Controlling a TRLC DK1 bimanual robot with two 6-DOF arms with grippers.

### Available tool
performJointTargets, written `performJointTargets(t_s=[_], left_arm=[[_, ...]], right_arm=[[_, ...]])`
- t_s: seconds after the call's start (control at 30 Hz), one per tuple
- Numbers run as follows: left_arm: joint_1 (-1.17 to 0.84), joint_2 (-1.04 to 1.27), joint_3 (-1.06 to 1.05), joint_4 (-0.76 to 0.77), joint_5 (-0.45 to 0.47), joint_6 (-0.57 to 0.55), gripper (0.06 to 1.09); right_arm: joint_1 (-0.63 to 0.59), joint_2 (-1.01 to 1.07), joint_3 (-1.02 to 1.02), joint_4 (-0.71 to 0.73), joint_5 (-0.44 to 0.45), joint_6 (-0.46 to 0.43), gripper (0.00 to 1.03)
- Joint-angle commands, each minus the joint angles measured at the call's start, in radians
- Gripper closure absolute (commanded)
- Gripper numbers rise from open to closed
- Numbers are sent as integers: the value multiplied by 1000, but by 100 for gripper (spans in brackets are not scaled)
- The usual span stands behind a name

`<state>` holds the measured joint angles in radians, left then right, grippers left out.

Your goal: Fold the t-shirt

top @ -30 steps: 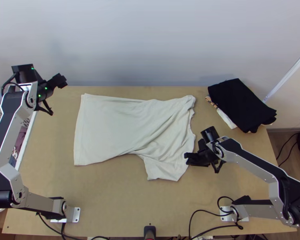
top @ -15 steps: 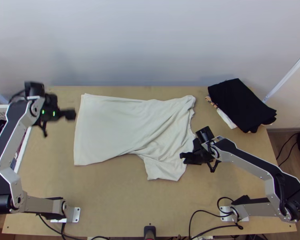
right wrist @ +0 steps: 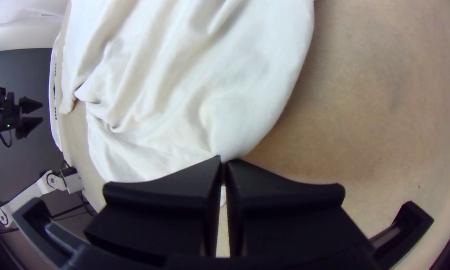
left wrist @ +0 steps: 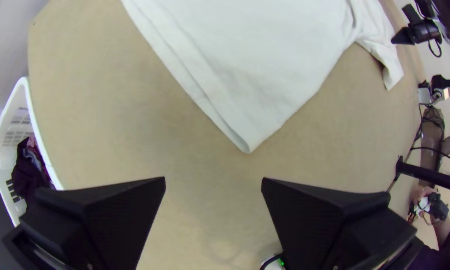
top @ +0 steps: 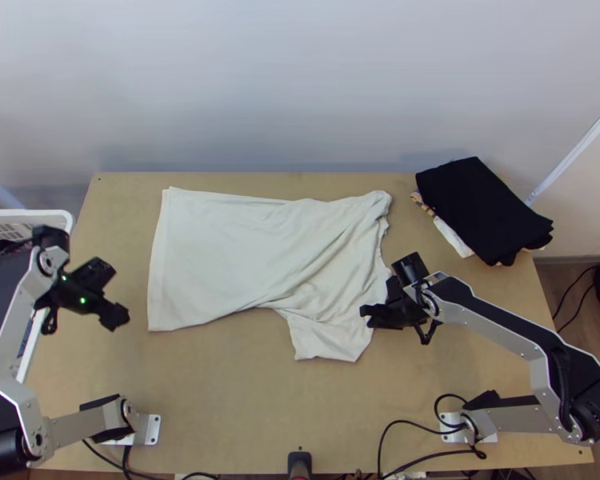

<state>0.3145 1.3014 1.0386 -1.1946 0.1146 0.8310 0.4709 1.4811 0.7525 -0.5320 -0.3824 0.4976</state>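
So the pale t-shirt [top: 228, 256] is laid out on the desk [top: 236, 400], rumpled toward the sleeve end. Right gripper [right wrist: 223, 161] has its edge pinched there, probably to anchor it. Left gripper [left wrist: 213, 181] is wide open near the hem corner, guessing that's its grab. Folded black stack [top: 484, 208] sits aside, likely finished stuff. No label I can read on the shirt.

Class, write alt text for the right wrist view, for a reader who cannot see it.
The right gripper pinches the edge of a wrinkled white t-shirt between black fingers on a light wooden table. Farther off, the left gripper hangs open.
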Motion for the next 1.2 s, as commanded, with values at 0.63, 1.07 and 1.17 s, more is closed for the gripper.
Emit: performJointTargets(t_s=[0.63, 1.07, 1.17], left_arm=[[-138, 59, -184, 121, 105, -33, 17], [-173, 171, -215, 199, 125, -93, 24], [-167, 159, -232, 242, 165, -102, 65]], right_arm=[[-5, 16, 8, -14, 33, 13, 100], [-18, 25, 10, -13, 45, 12, 100], [-21, 28, 8, -11, 45, 12, 100]])
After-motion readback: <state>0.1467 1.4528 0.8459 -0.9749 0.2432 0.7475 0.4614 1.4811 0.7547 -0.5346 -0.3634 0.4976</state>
